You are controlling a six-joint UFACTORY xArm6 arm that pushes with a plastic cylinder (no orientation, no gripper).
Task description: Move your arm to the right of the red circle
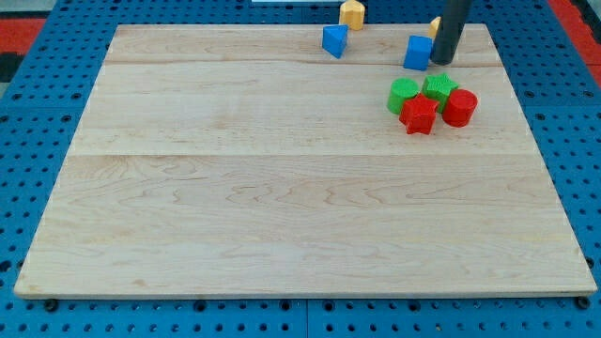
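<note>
My tip [442, 62] is seen just right of the blue cube [418, 53], touching nothing. The red circle [460, 108] lies nearer, slightly right of it, beside the red star [419, 115].

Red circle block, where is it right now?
The red circle sits near the view's top right of the board, touching the red star on its left, just below the green star; my tip is above it.

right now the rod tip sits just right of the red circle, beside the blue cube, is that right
Not quite. In the camera view my tip is above the red circle, toward the view's top, not to its right. It is indeed beside the blue cube, on the cube's right.
</note>
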